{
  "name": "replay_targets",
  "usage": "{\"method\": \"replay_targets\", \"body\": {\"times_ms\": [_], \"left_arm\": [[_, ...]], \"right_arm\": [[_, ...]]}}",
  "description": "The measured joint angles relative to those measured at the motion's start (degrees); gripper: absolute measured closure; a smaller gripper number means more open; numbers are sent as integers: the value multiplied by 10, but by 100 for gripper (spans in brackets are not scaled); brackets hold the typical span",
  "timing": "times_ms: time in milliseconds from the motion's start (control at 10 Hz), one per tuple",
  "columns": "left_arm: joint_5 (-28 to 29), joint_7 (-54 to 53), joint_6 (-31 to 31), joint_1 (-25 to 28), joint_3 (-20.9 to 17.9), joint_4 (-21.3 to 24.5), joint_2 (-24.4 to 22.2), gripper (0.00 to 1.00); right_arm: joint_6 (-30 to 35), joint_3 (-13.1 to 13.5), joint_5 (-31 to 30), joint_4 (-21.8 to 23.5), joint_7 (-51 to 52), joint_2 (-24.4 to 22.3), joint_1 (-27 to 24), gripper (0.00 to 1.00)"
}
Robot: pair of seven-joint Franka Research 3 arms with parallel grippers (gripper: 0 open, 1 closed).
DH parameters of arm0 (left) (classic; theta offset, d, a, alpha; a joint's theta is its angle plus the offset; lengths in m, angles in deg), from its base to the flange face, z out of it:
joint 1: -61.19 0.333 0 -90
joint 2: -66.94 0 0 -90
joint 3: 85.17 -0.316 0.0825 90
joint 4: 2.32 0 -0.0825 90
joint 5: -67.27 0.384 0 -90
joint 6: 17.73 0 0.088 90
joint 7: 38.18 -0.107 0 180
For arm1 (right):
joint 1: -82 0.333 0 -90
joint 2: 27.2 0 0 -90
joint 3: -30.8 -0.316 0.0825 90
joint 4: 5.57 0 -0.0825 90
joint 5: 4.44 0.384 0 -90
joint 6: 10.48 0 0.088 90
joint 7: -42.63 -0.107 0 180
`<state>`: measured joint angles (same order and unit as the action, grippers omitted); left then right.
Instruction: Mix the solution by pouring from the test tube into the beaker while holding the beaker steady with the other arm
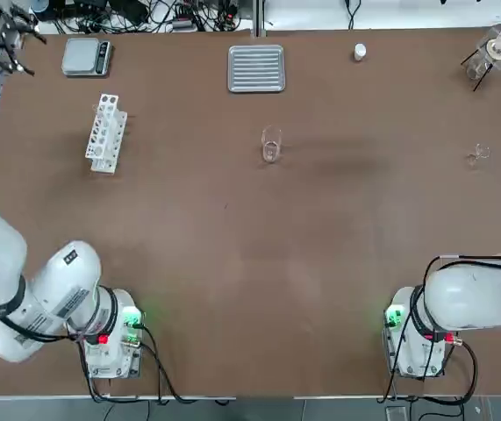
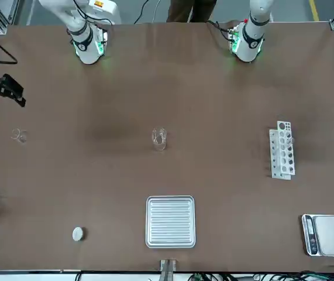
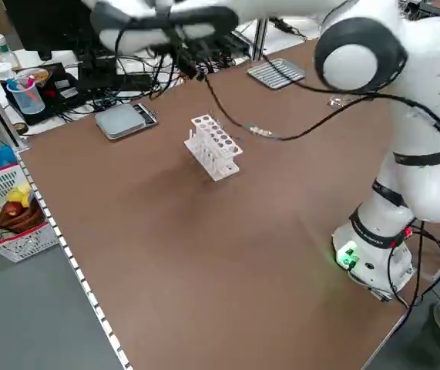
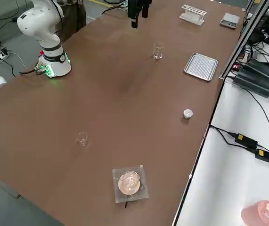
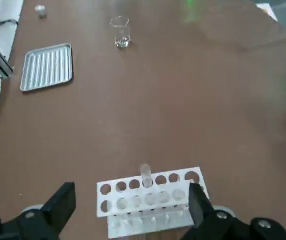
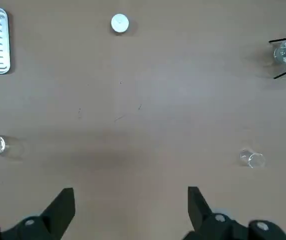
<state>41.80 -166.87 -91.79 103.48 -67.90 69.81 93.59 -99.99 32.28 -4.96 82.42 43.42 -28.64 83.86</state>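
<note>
You have the beaker (image 1: 271,145) standing upright just above the centre of the top view, alone on the brown counter (image 1: 232,263), below the ribbed metal tray (image 1: 256,68). The test tube (image 5: 146,173) stands in the white perforated rack (image 1: 106,132) at the upper left of that view; in the left wrist view its rim rises from a hole in the rack's far row. Your left tool (image 5: 127,197) hangs above the rack with its fingers spread wide and nothing between them, the rack showing in the gap. Your right tool (image 6: 130,197) is equally wide and empty, high over bare counter. A small glass piece (image 1: 479,155) sits at the right edge of the top view, the stoppered flask (image 1: 494,48) in its upper right corner.
</note>
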Motion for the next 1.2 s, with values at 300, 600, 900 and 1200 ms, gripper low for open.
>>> {"method": "replay_targets", "body": {"times_ms": [300, 600, 900, 1200], "left_arm": [[15, 128, -4, -56, 1, 3, -40, 0], [55, 268, -25, -135, 2, 4, -83, 0], [66, 416, -75, -185, 1, 9, -128, 0], [108, 567, -142, -230, 2, 30, -160, 0]], "right_arm": [[-15, -1, -11, -2, 0, 0, 2, 0], [-34, -1, -11, -4, 0, 0, 2, 0], [-34, 0, -11, -4, 0, 0, 3, 0], [-34, -1, -11, -4, -1, 0, 8, 0]]}}
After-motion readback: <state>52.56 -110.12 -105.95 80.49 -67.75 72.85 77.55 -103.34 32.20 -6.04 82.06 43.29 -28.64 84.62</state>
